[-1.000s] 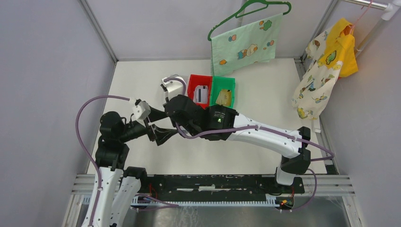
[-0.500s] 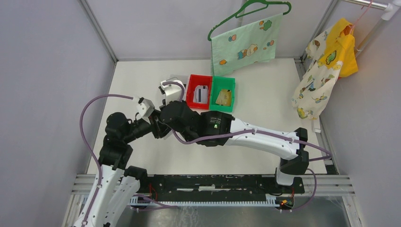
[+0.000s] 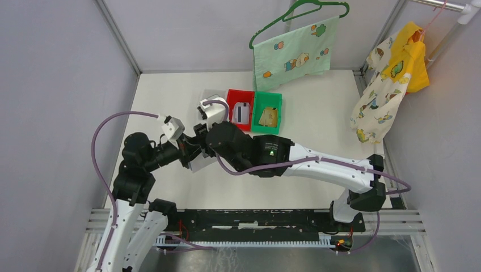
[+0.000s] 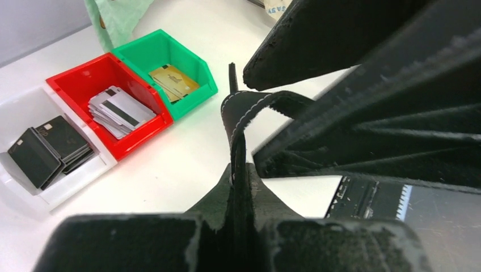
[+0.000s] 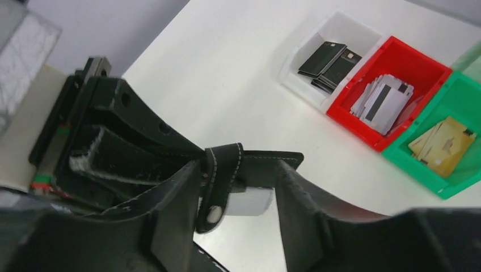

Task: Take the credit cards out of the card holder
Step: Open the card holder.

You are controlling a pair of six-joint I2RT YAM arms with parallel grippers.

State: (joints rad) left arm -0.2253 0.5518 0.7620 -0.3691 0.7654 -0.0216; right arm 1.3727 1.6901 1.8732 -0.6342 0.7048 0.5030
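Black leather is where the two arms meet. The card holder [image 4: 241, 110] is held in the air between them, above the white worktop [image 4: 170, 164] and on the near side of the bins. The left fingers [image 4: 142, 243] are pressed together on its lower edge, so that arm carries it. The right fingers [image 5: 170, 221] stand partly apart on either side of the stitched snap tab [image 5: 218, 181]. A pale gap shows beside the tab, so they clamp nothing.

The step in hand looks like opening the holder to get at a card. No card shows inside it from any view.

To do it well:
- Keep the left pinch firm and on the edge where it is, clear of the pockets.
- Close the right fingers on one leaf or the tab only, never on both leaves.
- Peel that leaf away around the fold rather than tugging straight out. The leather is soft and would probably bend or slide out of a thin grip.
- Turn the pocket mouth toward a wrist camera before reaching for a card edge.

The bins already suggest a sort by colour:
- The red bin [image 4: 74, 85] holds whitish-grey cards [image 4: 119, 110].
- The green bin [image 4: 204, 76] holds tan-gold cards [image 4: 173, 79].
- The clear bin [image 4: 68, 187] holds black cards [image 4: 51, 141].
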